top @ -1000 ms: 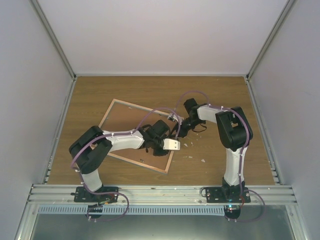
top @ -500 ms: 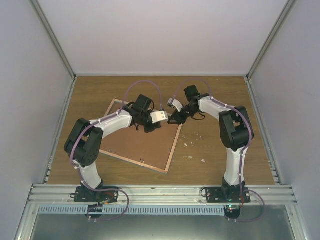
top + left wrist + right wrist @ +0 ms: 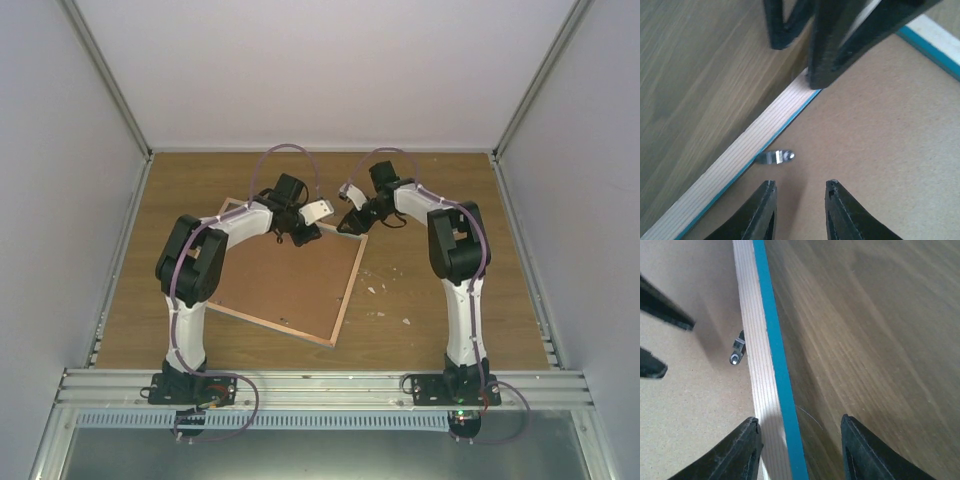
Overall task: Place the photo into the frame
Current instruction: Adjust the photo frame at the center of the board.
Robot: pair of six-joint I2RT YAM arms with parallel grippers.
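White walls box in a wooden counter (image 3: pixel 440 190). The frame (image 3: pixel 290 290) lies face down left of centre, brown backing up, which leaves its metal tab (image 3: pixel 776 156) reachable. The photo is out of sight, perhaps under that board. At the frame's far right corner the left end effector (image 3: pixel 800 185) hovers over the backing, partly parted and empty. The right end effector (image 3: pixel 800 420) straddles the wooden rail, parted, gripping nothing. Open wood lies to the right and beyond.
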